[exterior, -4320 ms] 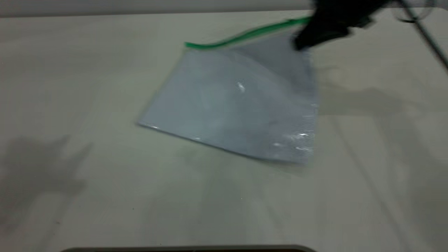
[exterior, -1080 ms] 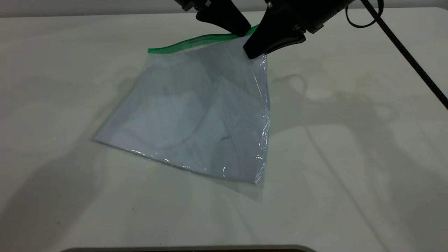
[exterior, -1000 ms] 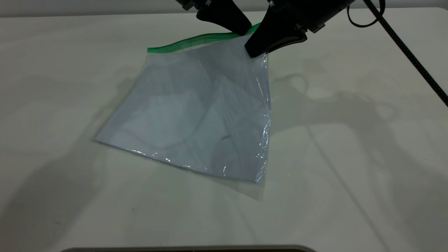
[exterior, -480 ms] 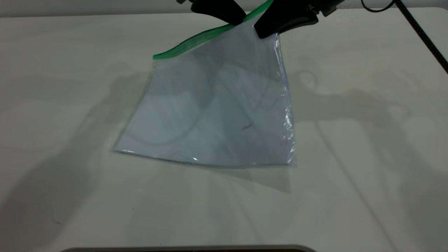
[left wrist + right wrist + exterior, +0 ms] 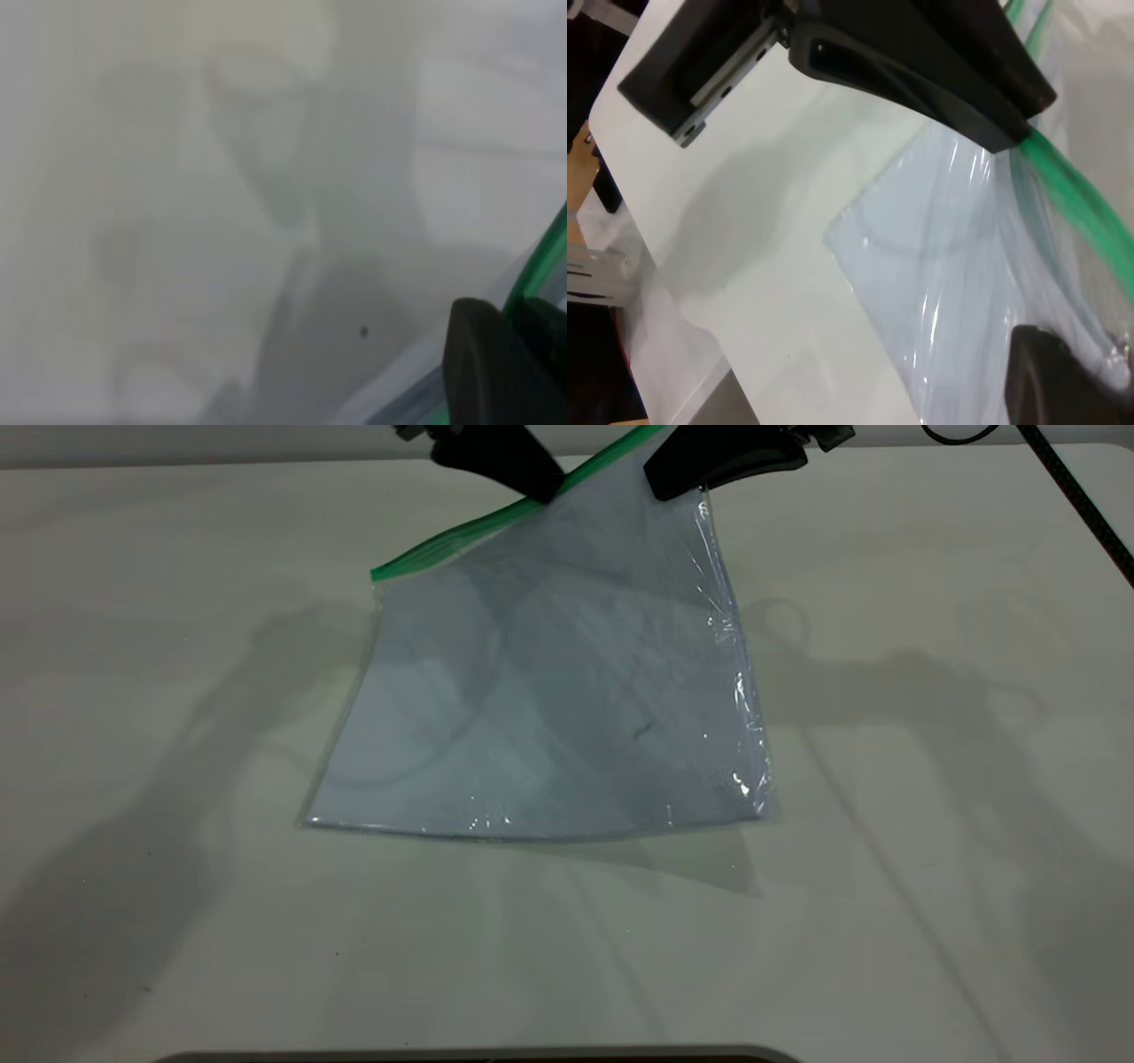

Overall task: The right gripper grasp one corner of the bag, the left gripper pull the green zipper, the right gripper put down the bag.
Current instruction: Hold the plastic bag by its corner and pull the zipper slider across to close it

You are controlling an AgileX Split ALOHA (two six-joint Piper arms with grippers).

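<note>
Exterior view shows the bag (image 5: 549, 691) hanging tilted, its bottom edge hanging above the counter (image 5: 930, 868), its upper corner (image 5: 687, 487) lifted and pinched in the right claw (image 5: 673, 487), which is closed on it. The left claw (image 5: 545, 489) sits on the green zipper (image 5: 461, 536) partway along the strip, closed on it in the left wrist view; no slider is visible. My reading is that the zipper strip is in hand. Next, the left claw should run down the strip toward its free end while the right claw holds the corner taut; only afterwards should the bag be lowered.
</note>
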